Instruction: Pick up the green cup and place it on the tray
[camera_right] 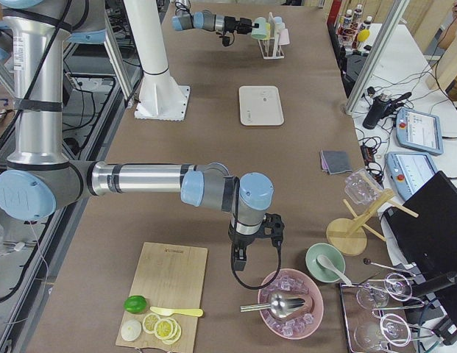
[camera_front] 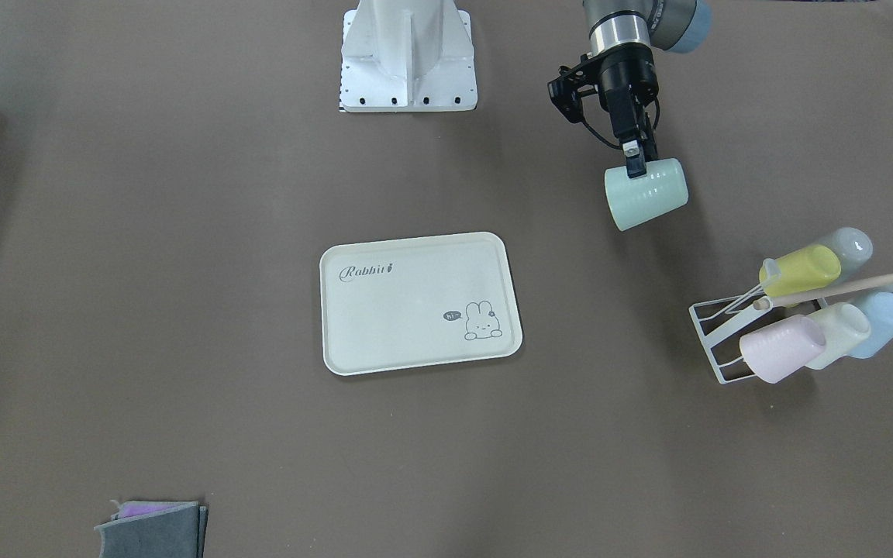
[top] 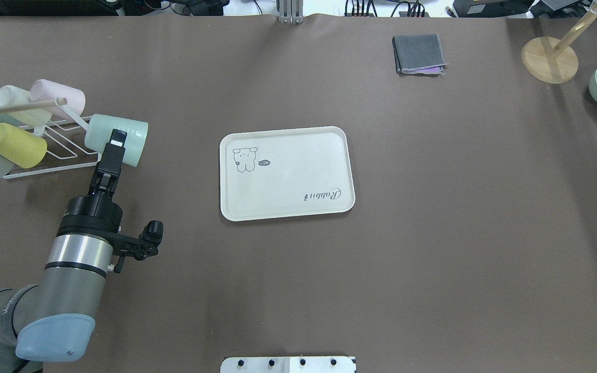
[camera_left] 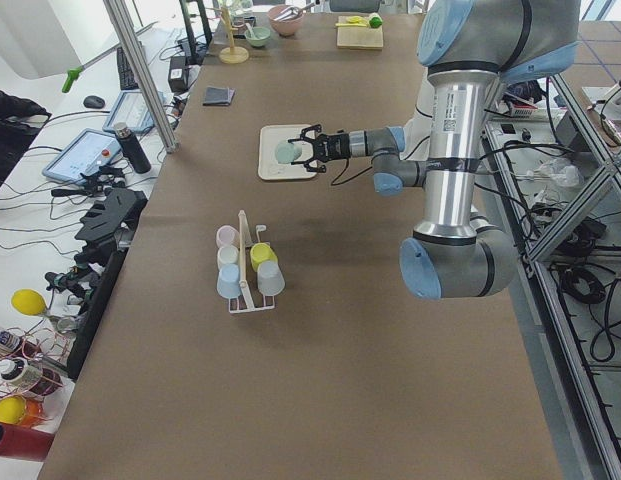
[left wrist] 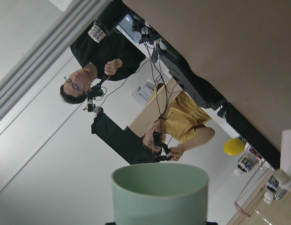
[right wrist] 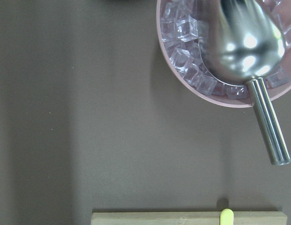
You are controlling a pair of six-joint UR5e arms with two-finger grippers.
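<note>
Green cup [camera_front: 648,198] is in the left gripper [camera_front: 636,166], up in the air on the robot's-left side of the tray [camera_front: 400,310] and well apart from it. The cup lies on its side, axis roughly level. The jaws are closed down on the cup wall near one end. One finger sits on the outside of the wall; the other is on the outside of the opposite side. So it's a grip across the body, not a thin wall pinch.

Step in hand, as I read it: carry to the tray, then set down.

Notes for doing it clean:
- The loaded wire cup rack [camera_front: 714,333] sits further out from the tray than the held cup. Translate toward the tray first, away from the rack and its wooden handle [camera_front: 842,288], before any wrist turn.
- The cup should go upright before it lands. Rotate the wrist slowly; a grip across the body can let smooth plastic swing or slip.
- Hold height until the cup is over the tray's flat middle, inside the raised rim. A base landing on the rim will likely tip it.
- Lower straight until the base sits flat on the tray, then open, then lift straight up so the finger doesn't drag the cup over.

Right gripper [camera_right: 241,259] is far from the tray, beside the bowl of ice [camera_right: 319,312]. I can't tell from that side view whether it is open or closed. It doesn't look to be in the way.
</note>
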